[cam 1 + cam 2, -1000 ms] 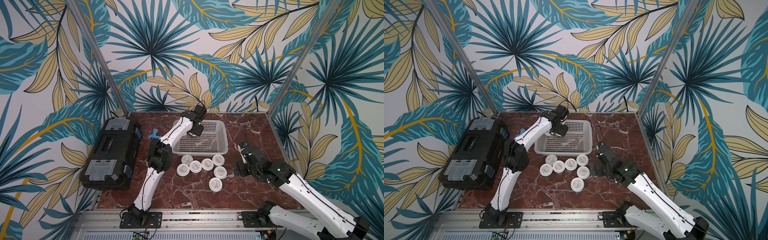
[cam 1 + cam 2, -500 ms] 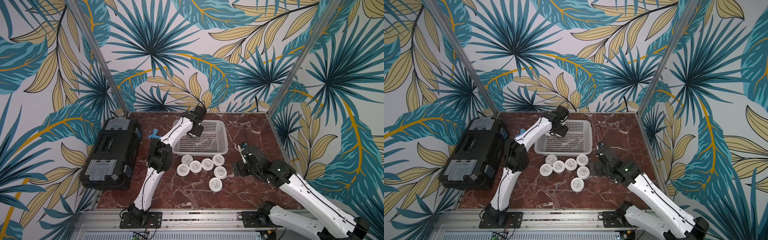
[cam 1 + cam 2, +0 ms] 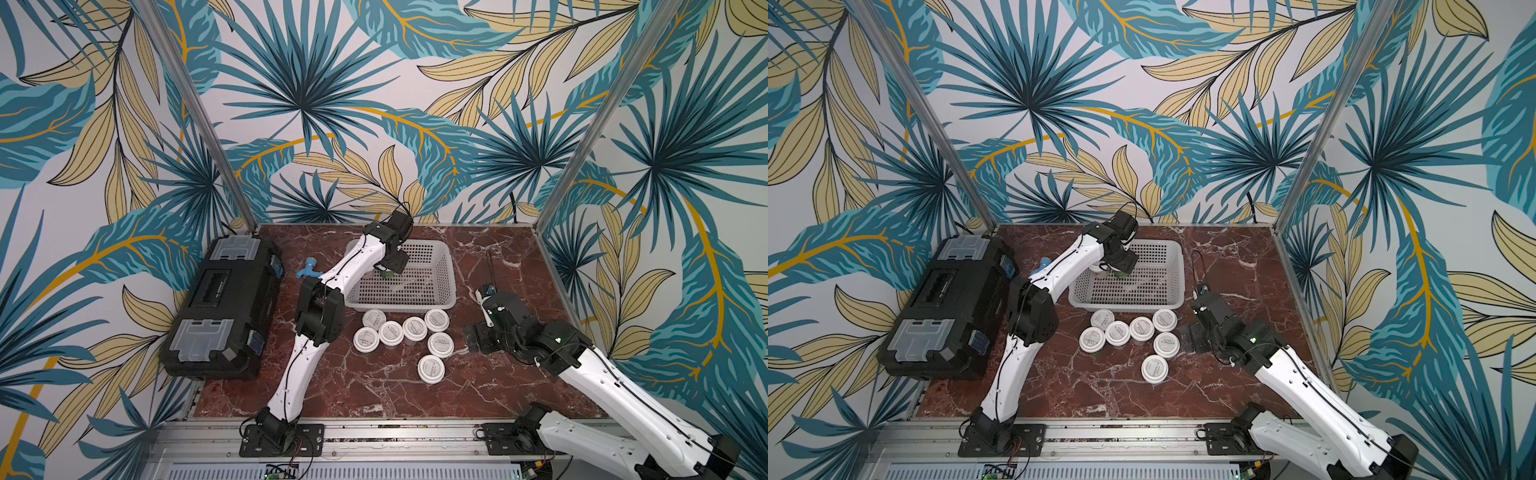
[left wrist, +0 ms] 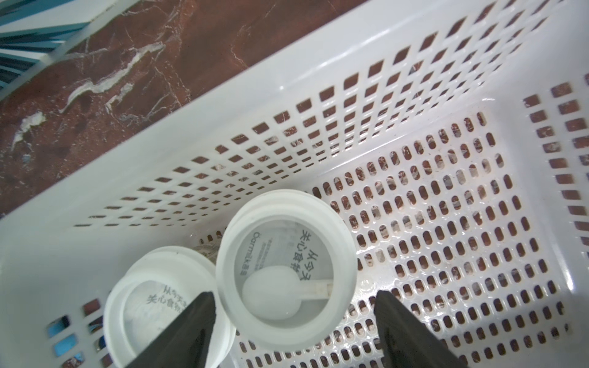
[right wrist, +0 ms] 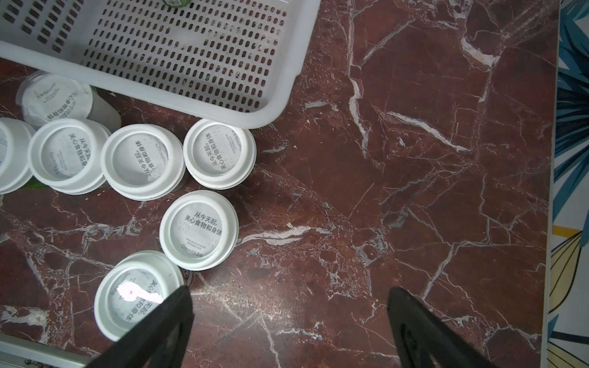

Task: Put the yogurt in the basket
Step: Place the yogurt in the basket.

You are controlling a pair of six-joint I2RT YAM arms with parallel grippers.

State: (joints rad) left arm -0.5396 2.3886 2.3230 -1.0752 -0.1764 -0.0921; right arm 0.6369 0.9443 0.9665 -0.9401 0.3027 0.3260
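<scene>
Already two yogurt cups [image 4: 285, 267] inside basket [image 4: 287, 86]

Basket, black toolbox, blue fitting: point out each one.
basket [image 3: 399, 297], in a top view, near perforated wall.
black toolbox [image 3: 222, 307], in a top view, middle of lid.
blue fitting [image 3: 308, 268], in a top view, its body.

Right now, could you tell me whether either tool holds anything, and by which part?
Nothing. The left tool stands open around a yogurt cup in the basket; the right tool is open, empty.
</scene>
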